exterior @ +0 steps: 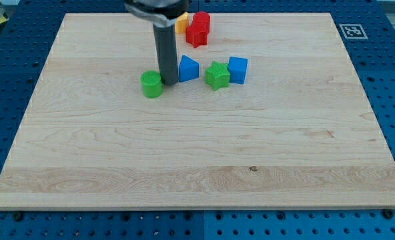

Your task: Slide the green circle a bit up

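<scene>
The green circle [151, 84] lies on the wooden board [197, 160] a little left of the middle, in the upper half. My tip [169, 83] rests on the board just to the circle's right, very close to it or touching it. The dark rod rises from there to the view's top. A blue triangular block [188, 69] sits just right of the rod.
A green star [217, 75] and a blue cube [237, 69] lie right of the blue triangular block. A red block [199, 29] and a yellow-orange block [181, 24], partly hidden by the arm, lie near the board's top edge.
</scene>
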### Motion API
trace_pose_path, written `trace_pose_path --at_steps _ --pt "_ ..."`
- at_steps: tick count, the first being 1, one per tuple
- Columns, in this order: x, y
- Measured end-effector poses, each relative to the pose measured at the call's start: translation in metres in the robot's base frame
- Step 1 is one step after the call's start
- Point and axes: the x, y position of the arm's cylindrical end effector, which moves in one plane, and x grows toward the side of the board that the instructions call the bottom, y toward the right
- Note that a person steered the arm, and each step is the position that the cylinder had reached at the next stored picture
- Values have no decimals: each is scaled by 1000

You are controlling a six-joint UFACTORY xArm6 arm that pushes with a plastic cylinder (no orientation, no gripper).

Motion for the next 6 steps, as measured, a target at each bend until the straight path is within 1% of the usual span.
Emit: trace_pose_path --at_steps 2,3,4,5,6 --pt "75 0" --pt "102 -13" --pt "88 -37" --pt "48 -53" --pt "21 -54"
